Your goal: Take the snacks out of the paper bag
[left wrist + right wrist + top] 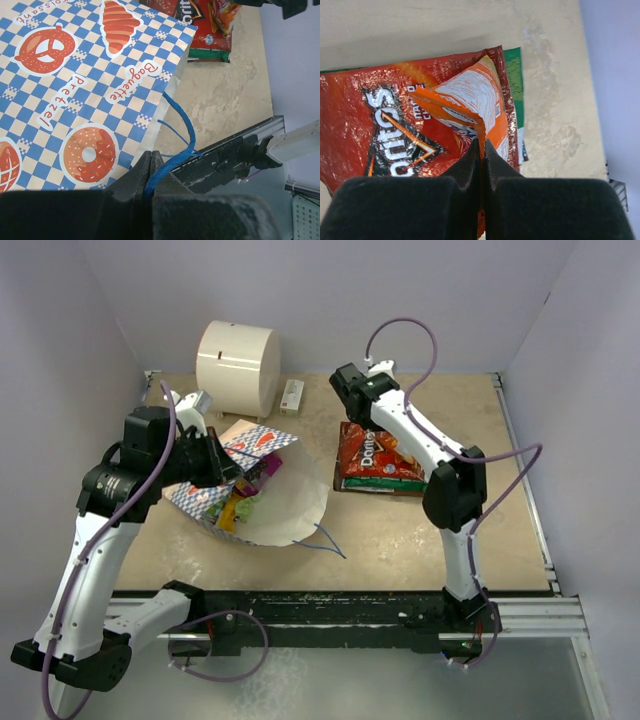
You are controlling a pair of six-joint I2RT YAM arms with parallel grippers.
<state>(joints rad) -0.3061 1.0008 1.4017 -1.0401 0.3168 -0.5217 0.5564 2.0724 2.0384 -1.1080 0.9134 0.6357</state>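
Ok, status. Left pincer is closed on the blue cord handle of the paper bag. In the left wrist view the cord runs straight into the pressed-together fingertips.

The bag lies on its side on the left half of the surface, with its mouth open toward the near right and the cream lining exposed. The second handle lies loose on the surface just beyond the mouth, on the near side.

Showing in the mouth are a purple packet, a light-green packet and an orange-yellow bit. Can't tell how many packets are in there in total.

Right pincer is clamped on the edge of an orange packet. That packet sits folded and tented over the red-orange Doritos packet, and I can't tell whether the two touch.

The Doritos packet lies flat on the surface, right of the bag and apart from it. A dark-green packet is underneath it, showing only along one edge. In the top view the right arm reaches to the far end of that stack.

At far left a big cream cylinder lies on its side, with a small white-and-red box just to its right.
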